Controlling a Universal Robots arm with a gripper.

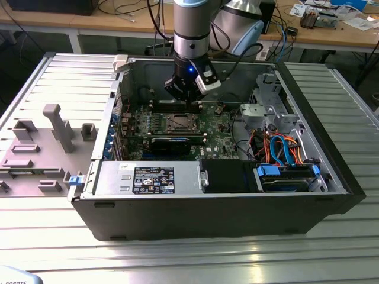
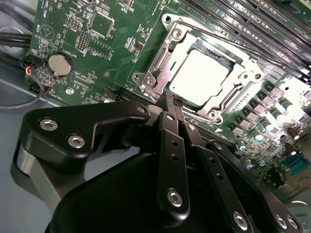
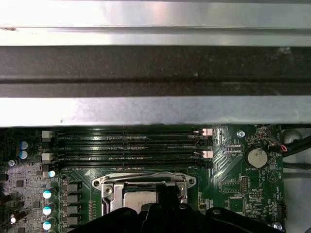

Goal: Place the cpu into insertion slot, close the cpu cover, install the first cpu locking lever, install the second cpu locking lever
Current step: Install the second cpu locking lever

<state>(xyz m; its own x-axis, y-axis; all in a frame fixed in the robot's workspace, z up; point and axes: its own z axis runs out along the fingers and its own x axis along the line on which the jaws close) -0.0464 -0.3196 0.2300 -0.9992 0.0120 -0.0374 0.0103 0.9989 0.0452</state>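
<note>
- gripper (image 2: 171, 104) hangs over the green motherboard (image 1: 216, 135) inside the open computer case (image 1: 331, 148), fingers pressed together with nothing between them; tips sit just at the socket's edge in the second wrist view
- cpu (image 2: 200, 77) already seated in the insertion slot (image 2: 167, 46): pale silver square lying flat, framed by the metal rim
- cpu cover (image 2: 238, 92) looks folded down around the chip, its window showing the silver top; hard to say whether it is fully flat
- in the exterior view the socket (image 1: 177, 123) sits at about 6 o'clock from the claw, close below it
- memory slots (image 3: 126, 145) run just beyond the socket, at 12 o'clock from it in the first wrist view; coin battery (image 2: 60, 64) well apart on the board
- locking levers: thin wire along the socket edge, status unclear from here
- handling, my judgement: chip is light, stiff and fragile underneath, so take it by the edges only; cover is thin springy sheet metal, push on the frame, not through the window; levers are stiff wire, catch them at the hooked end
</note>
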